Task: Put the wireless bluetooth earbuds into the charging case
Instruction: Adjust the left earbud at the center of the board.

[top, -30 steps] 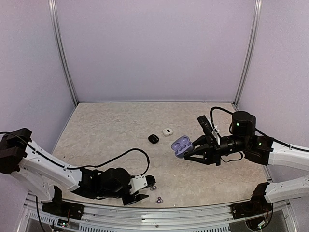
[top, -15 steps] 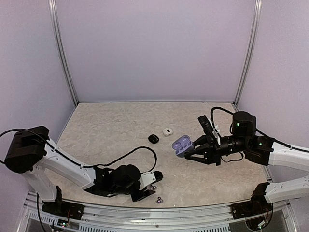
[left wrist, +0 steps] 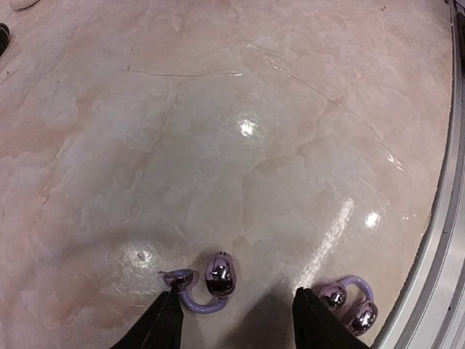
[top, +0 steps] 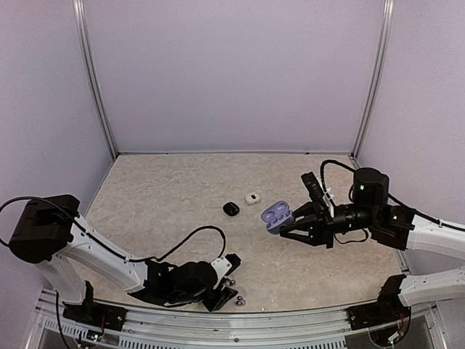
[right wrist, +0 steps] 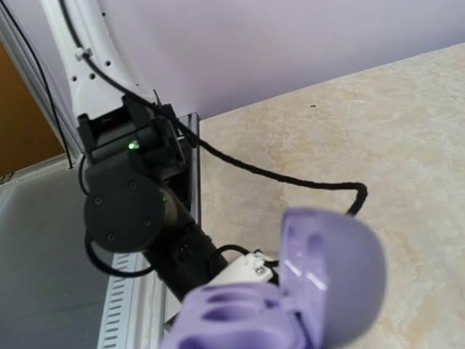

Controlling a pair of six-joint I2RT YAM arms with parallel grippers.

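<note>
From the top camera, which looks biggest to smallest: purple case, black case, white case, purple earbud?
1. purple case, open and lifted, so nearer the camera
2. black case and white case, nearly alike
3. purple earbud

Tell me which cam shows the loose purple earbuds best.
Left wrist. Both purple earbuds lie close and sharp on the table, one by each fingertip of the open left gripper. Top external shows them only as tiny specks near the front edge. Right wrist shows neither, just the open charging case.
</note>
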